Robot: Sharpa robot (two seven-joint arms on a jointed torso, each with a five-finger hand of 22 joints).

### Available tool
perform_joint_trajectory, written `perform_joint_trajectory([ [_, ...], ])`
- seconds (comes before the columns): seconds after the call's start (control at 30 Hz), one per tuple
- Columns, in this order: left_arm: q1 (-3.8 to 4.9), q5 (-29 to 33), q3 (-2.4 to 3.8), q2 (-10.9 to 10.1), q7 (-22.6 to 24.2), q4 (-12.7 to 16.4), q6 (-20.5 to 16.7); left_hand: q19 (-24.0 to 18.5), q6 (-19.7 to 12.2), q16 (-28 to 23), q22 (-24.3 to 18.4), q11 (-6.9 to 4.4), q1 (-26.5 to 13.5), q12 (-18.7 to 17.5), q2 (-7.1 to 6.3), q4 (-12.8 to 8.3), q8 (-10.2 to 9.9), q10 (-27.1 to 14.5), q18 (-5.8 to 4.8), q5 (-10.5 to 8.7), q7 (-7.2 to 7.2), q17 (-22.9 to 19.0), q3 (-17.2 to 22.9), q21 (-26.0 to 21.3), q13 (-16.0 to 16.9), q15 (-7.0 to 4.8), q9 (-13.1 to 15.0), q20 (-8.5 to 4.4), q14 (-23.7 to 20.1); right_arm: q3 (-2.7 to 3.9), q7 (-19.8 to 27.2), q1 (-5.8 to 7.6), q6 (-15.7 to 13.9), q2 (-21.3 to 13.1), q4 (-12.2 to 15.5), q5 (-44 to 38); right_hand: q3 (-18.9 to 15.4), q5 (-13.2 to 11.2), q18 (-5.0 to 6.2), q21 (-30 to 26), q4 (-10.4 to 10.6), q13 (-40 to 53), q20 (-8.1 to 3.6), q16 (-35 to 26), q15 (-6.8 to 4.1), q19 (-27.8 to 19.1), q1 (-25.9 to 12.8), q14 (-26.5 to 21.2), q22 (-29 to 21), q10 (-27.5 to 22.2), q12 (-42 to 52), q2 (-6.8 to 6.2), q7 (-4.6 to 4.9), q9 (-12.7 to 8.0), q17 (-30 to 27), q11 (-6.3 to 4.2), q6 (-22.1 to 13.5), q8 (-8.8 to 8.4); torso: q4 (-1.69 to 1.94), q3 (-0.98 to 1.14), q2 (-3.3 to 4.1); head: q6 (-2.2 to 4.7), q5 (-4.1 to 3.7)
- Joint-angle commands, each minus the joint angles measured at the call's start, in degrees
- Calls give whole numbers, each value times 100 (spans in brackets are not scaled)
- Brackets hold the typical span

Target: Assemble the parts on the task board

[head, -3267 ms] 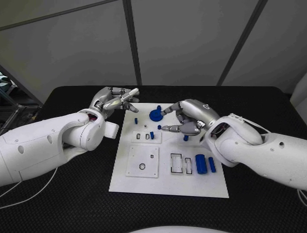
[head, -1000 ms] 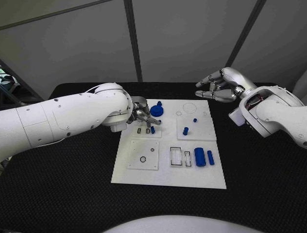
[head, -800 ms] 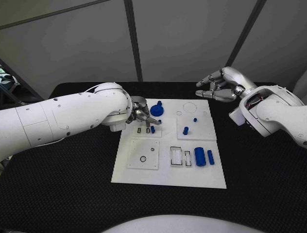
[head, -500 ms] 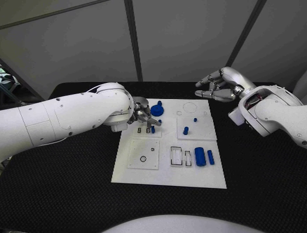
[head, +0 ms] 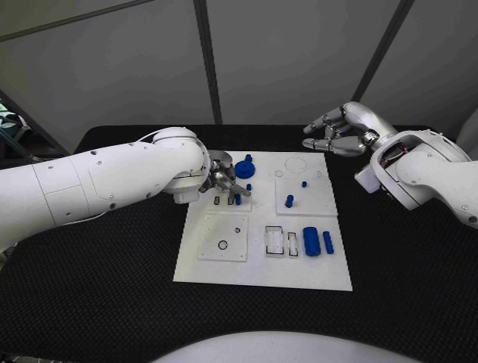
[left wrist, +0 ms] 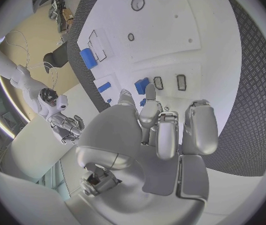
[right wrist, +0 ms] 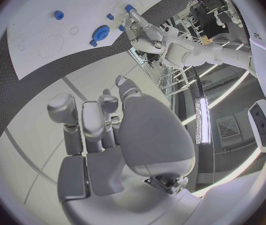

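Blue parts look light, stiff and slick on the white task board; pinch sideways. Left hand at ten o'clock, fingers' grip unclear; right hand curled, empty.

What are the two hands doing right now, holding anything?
Left hand: low over the task board, fingers curled by a small blue part; whether it holds it cannot be told.
Right hand: raised beyond the board, fingers curled, holding nothing.

I am seeing no readable text, label, brand or number on the task board, the parts or the bench.
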Motion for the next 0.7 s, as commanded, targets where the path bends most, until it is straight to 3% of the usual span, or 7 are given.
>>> perform_joint_trajectory([
  [0.03, 6, -44, -1, -2, -50, 7, 118, 9, -48, 26, 9, -38, 52, 16, 4, -34, 36, 19, -6, 34, -10, 1494, -15, 28, 1, -39, 13, -9, 601, 5, -12, 11, 58, 11, -3, -23, 3, 20, 113, -30, 30, 3, -12, -33, 9, 34, 1, 39, -8, -1, 32, -52, 12, -6, -3, -2, 26, -24, 0, -1, -3, -12, -1],
  [0.4, 6, -44, -3, 24, -55, 3, 197, 11, -88, 33, 32, -42, 169, 18, 0, -77, 92, 17, -9, 56, -15, 1504, 4, 37, -4, -42, 112, -11, 604, 4, -19, 11, 84, 30, -10, -24, 3, 20, 113, -30, 30, 3, -12, -33, 9, 34, 1, 39, -8, -1, 32, -52, 12, -6, -3, -2, 26, -24, -1, 1, -1, -26, 1],
  [0.7, 6, -44, -3, 34, -55, -3, 205, 7, -161, 35, 51, -53, 447, 11, 151, -191, 157, 9, -9, 112, -27, 1506, 191, 40, -23, -51, 259, -18, 605, 4, -24, 10, 91, 30, -11, -24, 17, 56, 114, -38, 34, 6, -13, -41, 8, 37, 11, 43, -13, -3, 36, -44, 13, -6, -2, -3, 27, -23, -1, 1, -3, -33, 6],
])
